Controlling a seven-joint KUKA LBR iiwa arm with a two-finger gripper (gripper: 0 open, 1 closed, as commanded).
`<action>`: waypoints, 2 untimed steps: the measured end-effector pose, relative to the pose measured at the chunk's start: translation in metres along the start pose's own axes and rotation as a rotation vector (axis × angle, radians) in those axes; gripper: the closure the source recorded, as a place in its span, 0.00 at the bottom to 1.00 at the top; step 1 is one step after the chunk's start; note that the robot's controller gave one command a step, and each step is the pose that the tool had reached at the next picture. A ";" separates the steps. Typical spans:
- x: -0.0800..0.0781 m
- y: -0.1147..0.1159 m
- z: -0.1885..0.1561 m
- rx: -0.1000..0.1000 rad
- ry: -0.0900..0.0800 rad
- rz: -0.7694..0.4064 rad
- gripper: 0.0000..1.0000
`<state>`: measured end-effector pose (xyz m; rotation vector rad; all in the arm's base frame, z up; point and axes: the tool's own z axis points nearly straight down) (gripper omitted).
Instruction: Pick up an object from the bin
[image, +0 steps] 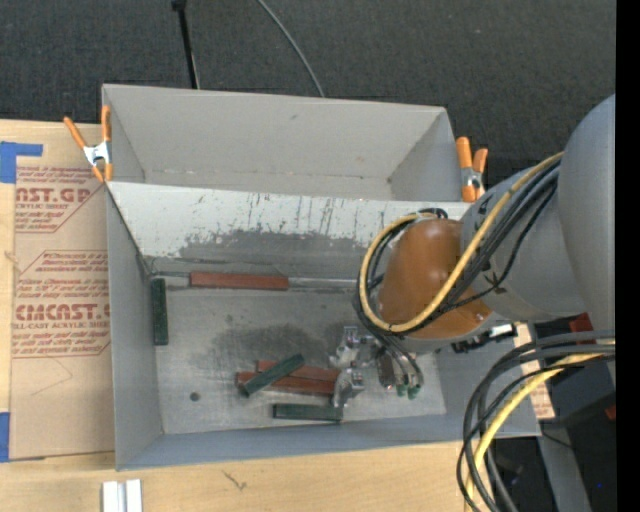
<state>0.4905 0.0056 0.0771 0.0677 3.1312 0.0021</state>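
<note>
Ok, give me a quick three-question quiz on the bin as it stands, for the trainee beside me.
1. True or false: the red-brown stick lying along the far wall of the bin touches the end effector.
2. The dark green stick on the view's left lies: A) across the cluster, B) alone beside the left wall, C) under the end effector.
3. How many sticks make up the cluster right beside the end effector?

Key: 1 false, it lies well apart; 2 B; 3 four, two red-brown and two green.
</note>
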 end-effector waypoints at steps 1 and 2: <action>0.000 0.000 0.000 0.000 0.000 0.000 1.00; -0.021 0.006 -0.158 0.001 0.006 0.089 1.00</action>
